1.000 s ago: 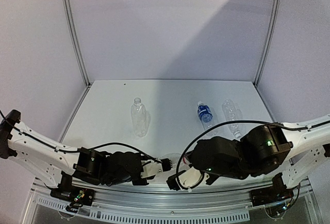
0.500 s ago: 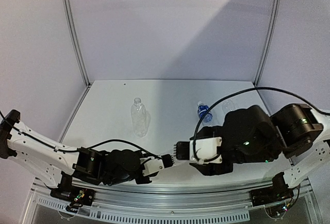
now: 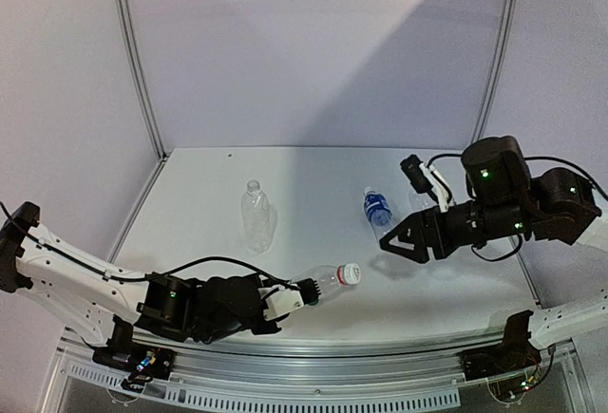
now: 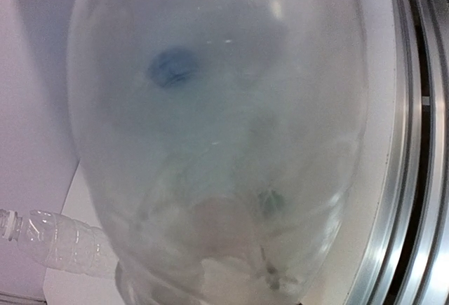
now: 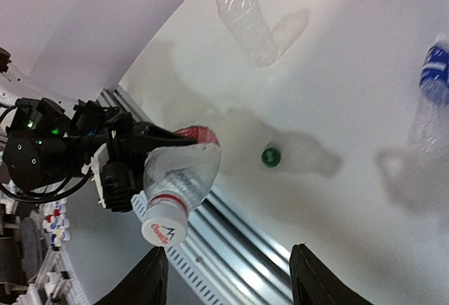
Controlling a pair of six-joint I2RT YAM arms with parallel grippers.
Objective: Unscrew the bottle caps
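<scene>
Left pincer (image 3: 302, 292) is pinching the red-labelled bottle (image 3: 326, 281) at its lower end, holding it sideways near the table's (image 3: 313, 176) front edge. I'm seeing a crumpled clear body, with the white cap (image 3: 350, 272) on and pointing right. Right pincer (image 3: 391, 241) is hovering, spread and empty. A green cap (image 5: 271, 156) is lying loose on the table.

Clear glossy plastic bottles (image 3: 256, 221) (smooth matt table (image 3: 313, 185))

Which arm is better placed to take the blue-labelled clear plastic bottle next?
Right. The right gripper, jaws open, hovers beside the blue-labelled clear plastic bottle; the left gripper is shut on the red-labelled clear plastic bottle.
</scene>
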